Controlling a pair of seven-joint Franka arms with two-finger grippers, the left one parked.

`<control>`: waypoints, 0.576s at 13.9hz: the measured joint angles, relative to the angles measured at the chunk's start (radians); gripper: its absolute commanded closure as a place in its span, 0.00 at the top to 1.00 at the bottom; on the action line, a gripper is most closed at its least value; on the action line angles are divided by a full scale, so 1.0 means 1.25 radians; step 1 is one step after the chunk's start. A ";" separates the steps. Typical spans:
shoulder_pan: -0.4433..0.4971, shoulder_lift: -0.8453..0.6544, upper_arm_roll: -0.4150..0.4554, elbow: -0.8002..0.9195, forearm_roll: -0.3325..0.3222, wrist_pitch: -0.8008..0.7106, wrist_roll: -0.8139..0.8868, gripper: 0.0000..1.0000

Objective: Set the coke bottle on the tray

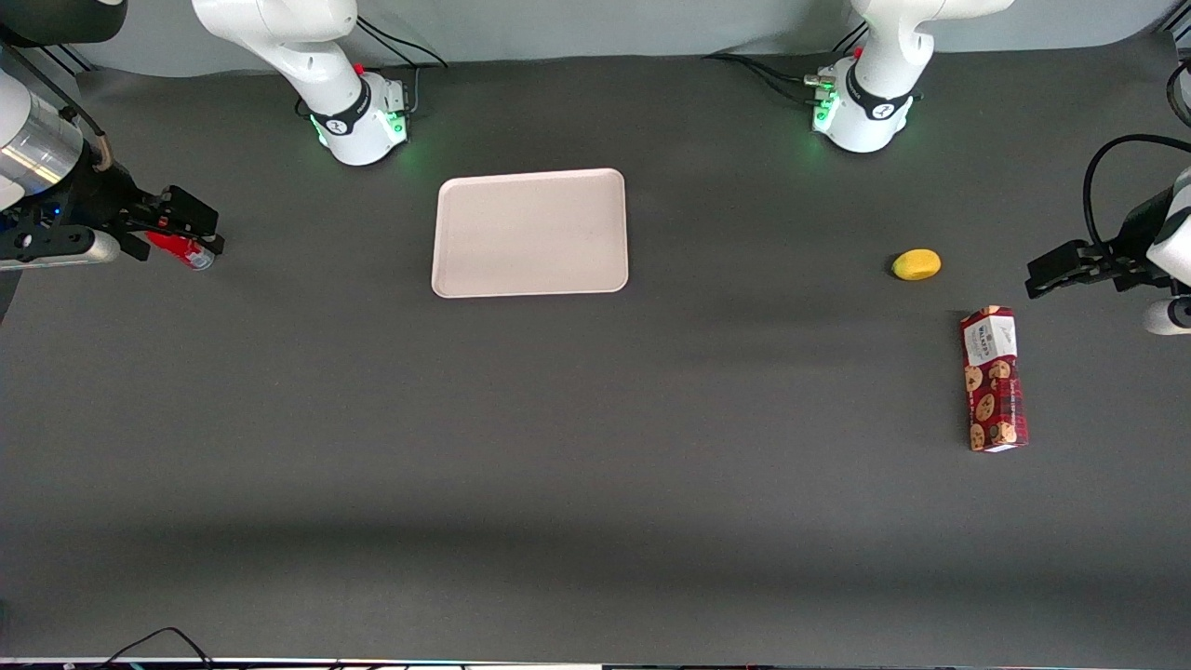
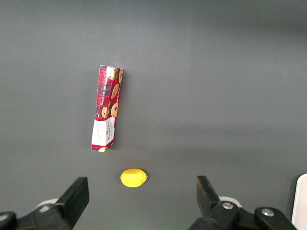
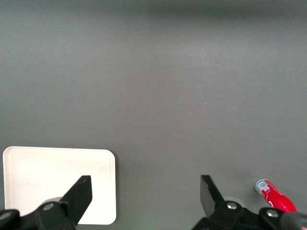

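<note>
The dark bench takes up nearly everything I can see, and the biggest thing on it is the pink tray, lying flat and bare about midway between the 2 arm bases. Next in size is the cookie box, lying on its side toward the parked arm's end, with a small yellow fruit near it, a little farther from the front camera; both are well clear of the job. The gripper hangs out at the working arm's end, well apart from the tray, with its fingers spread wide and nothing between them. The bottle lies on its side on the bench well below the gripper, partly tucked under it in the front view; from the wrist camera it sits outside the gap, next to 1 finger, not centred. That offset is what worries me: closing from here would shut on empty air, high above the bottle, and being round and lying down, it could roll off along the bench. Even once gripped, a slim smooth bottle could slip on the long carry to the tray.
</note>
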 measured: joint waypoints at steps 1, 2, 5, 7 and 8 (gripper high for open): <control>0.000 0.002 0.000 0.000 0.000 0.000 0.000 1.00; 0.000 0.004 0.000 0.000 0.000 0.000 0.000 1.00; -0.004 0.017 -0.021 -0.002 -0.015 -0.003 -0.009 1.00; -0.005 0.027 -0.058 -0.023 -0.076 -0.014 -0.062 1.00; -0.005 0.029 -0.081 -0.044 -0.100 -0.014 -0.094 1.00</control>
